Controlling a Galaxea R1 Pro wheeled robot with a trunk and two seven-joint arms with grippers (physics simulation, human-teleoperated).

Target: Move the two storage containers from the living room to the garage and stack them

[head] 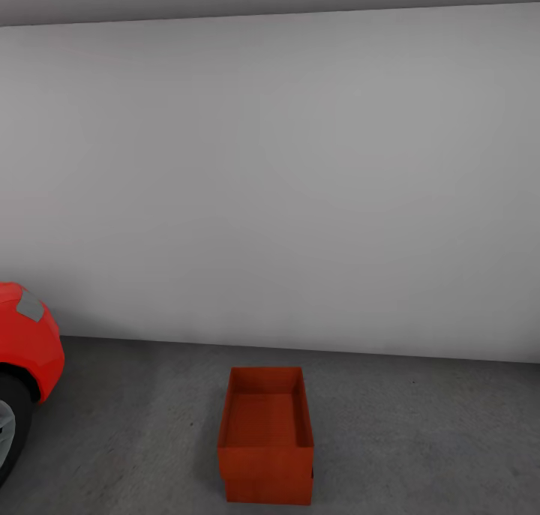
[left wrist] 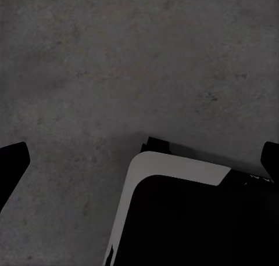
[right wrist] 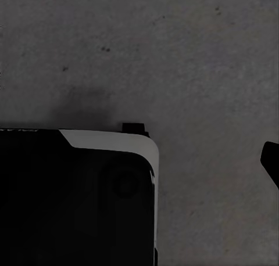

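Garage: 1 red-orange storage container (head: pixel 265 444) sits on the concrete floor (head: pixel 420 440) near the white wall (head: pixel 285 178), red car (head: pixel 26 350) at left. Looks light, rigid, thin-walled; best gripped by opposite rims. Left gripper (left wrist: pixel 139 155) spread wide, empty; right gripper: can't tell.

A plain white wall (head: pixel 300 178) fills most of the head view. Below it runs mottled grey concrete floor (head: pixel 420 432). A red car (head: pixel 26 350) stands left, near the wall.
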